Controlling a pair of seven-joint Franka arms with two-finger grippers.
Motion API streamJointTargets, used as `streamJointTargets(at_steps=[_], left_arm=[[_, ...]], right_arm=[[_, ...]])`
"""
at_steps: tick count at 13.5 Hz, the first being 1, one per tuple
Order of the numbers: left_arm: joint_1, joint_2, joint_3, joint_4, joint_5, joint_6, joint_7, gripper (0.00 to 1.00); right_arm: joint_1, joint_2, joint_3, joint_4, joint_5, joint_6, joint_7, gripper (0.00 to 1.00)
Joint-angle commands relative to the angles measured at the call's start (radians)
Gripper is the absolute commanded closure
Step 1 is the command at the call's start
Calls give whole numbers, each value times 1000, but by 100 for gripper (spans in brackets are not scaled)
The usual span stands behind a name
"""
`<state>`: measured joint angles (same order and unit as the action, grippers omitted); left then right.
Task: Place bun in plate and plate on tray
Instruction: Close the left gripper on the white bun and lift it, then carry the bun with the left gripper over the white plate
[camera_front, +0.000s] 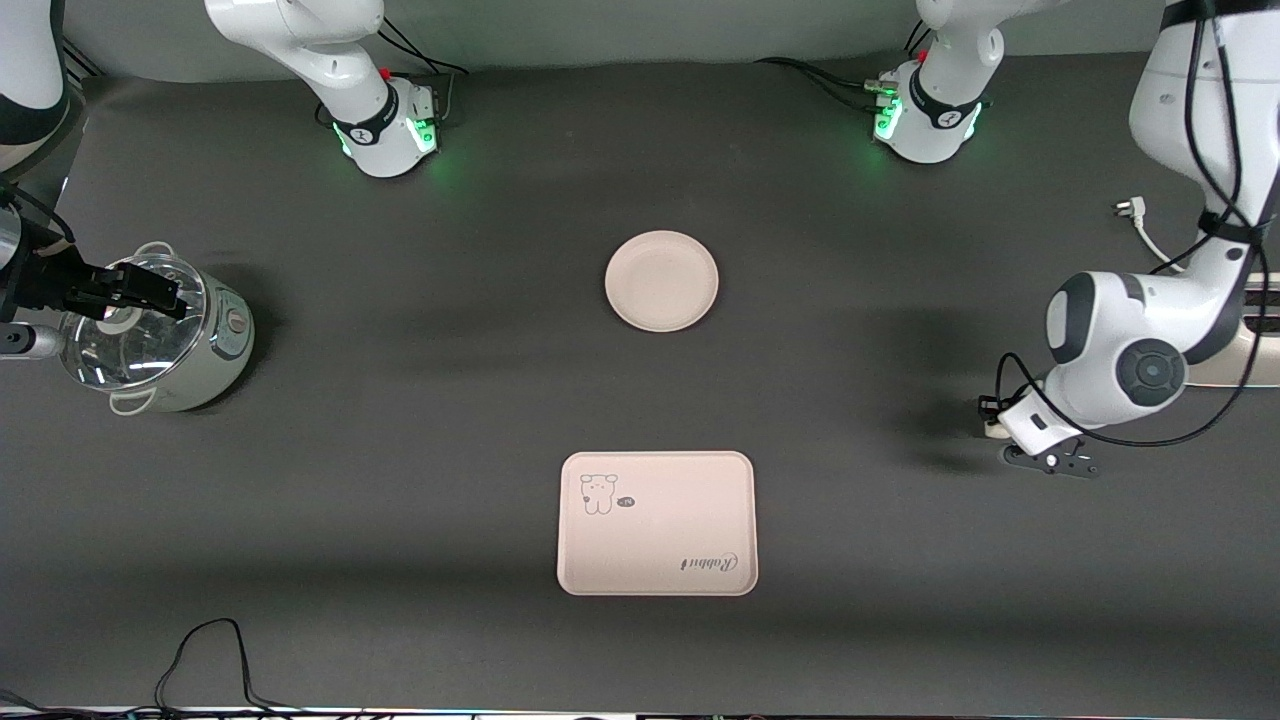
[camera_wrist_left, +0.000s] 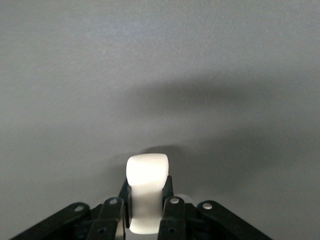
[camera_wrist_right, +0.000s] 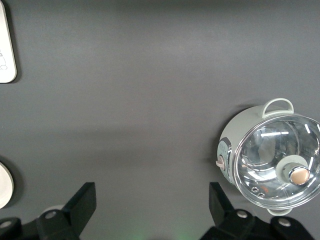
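Plate, tray and cooker spread over the counter

The plate lies mid-counter, with the tray nearer the front camera and well apart from it. A lidded cooker stands at the right arm's end, under the right gripper. At the left arm's end, the left gripper is low over bare counter, with the bun in it.
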<state>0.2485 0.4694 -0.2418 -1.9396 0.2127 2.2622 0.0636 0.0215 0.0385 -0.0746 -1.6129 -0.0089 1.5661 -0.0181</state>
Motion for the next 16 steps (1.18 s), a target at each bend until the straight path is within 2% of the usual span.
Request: streamJointTargets(at_steps=[1,4,7,9,11,14,16], left_arm=[[-9,-170,-66,30,-77,-208,-88,73],[-12,-306,-160,59,-202,-413,-198,72],[-17,-418,-296,57,-303,-526,-364,72],[-52,-428,-385,54,-351,-517,-514,72],[-131,-419,-438,56,-375,-483,-686,71],[-297,-375,-439,45,-381,-386,-881,70],[-382,-310,-439,36,-381,-282,-984,70]], right_arm=[[-5,-6,3,-10,-9,12,-11,0],[-5,-6,3,-10,-9,11,-11,0],[-3,-8,3,-10,-9,11,-11,0],[-3,-8,3,-13,-9,11,-13,0],[-3,-9,3,-13,-9,11,-13,0],[-3,-9,4,-15,-9,11,-11,0],[-3,-9,4,-16,-8,11,-11,0]])
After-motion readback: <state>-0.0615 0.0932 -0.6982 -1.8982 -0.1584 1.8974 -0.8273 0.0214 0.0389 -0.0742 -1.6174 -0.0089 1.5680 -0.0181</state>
